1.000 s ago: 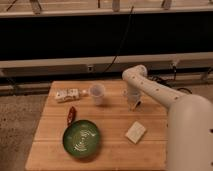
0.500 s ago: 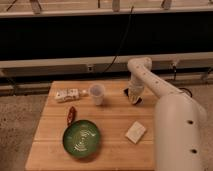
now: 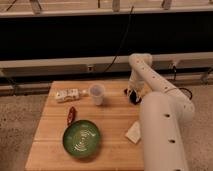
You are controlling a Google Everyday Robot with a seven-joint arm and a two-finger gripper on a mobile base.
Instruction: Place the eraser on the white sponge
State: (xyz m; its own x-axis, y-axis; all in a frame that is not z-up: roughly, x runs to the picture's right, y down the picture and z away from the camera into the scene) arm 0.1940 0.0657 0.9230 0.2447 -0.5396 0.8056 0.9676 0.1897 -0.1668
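Observation:
My gripper (image 3: 133, 95) points down at the back right of the wooden table (image 3: 112, 117), just right of the cup. A small dark shape sits at its tip; I cannot tell whether this is the black eraser or part of the gripper, or whether anything is held. The white sponge (image 3: 133, 133) lies flat at the front right of the table. Its right edge is hidden behind my white arm (image 3: 162, 120), which fills the right side of the view.
A translucent white cup (image 3: 96, 94) stands at the back middle. A white packet with dark markings (image 3: 67, 95) lies at the back left. A small red-brown object (image 3: 71, 115) lies left of centre, and a green bowl (image 3: 81, 138) sits at the front.
My arm has swung so that its thick lower section now covers the table's right edge and part of the sponge. The gripper has stayed near the same spot by the cup.

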